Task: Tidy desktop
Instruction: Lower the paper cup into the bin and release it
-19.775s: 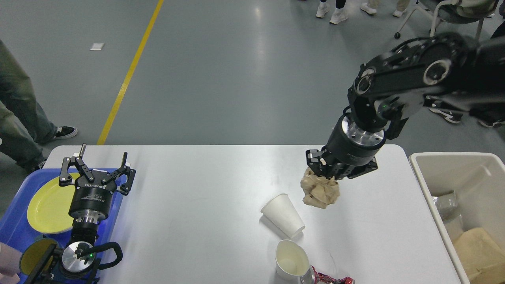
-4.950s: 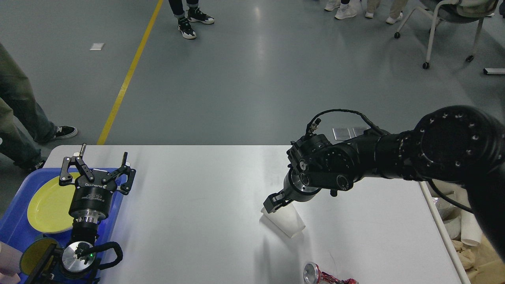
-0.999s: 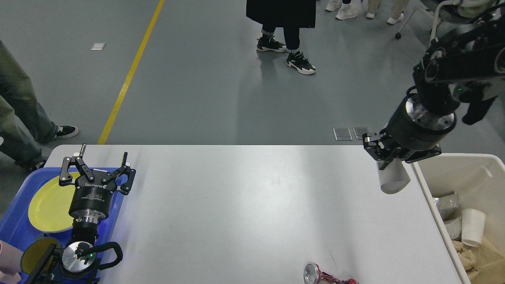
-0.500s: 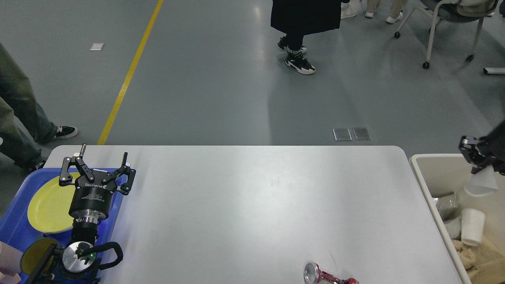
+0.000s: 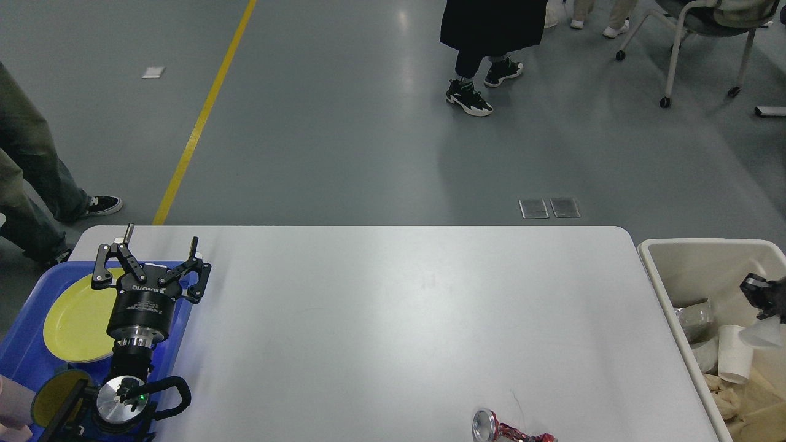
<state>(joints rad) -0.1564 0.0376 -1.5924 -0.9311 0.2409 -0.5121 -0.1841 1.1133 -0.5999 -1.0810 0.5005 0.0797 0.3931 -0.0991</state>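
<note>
The white desktop (image 5: pixel 393 319) fills the lower view. A crushed red can (image 5: pixel 511 431) lies on it at the front edge. My left gripper (image 5: pixel 153 253) is open and empty, held over the blue tray (image 5: pixel 21 353) and its yellow plate (image 5: pixel 73 319). Only a small black part of my right gripper (image 5: pixel 761 296) shows at the far right edge, over the beige bin (image 5: pixel 700 248). A blurred white paper cup (image 5: pixel 763 335) hangs just under it, apparently still in its grip.
Inside the bin lie another white cup (image 5: pixel 731 362), a clear plastic piece (image 5: pixel 694 319) and brown paper (image 5: pixel 749 405). A dark yellow bowl (image 5: pixel 52 399) sits on the tray by my left arm. People stand on the grey floor beyond the table.
My right gripper carried the white cup off the desktop's right edge, then lowered it into the bin. The left arm has not moved.
</note>
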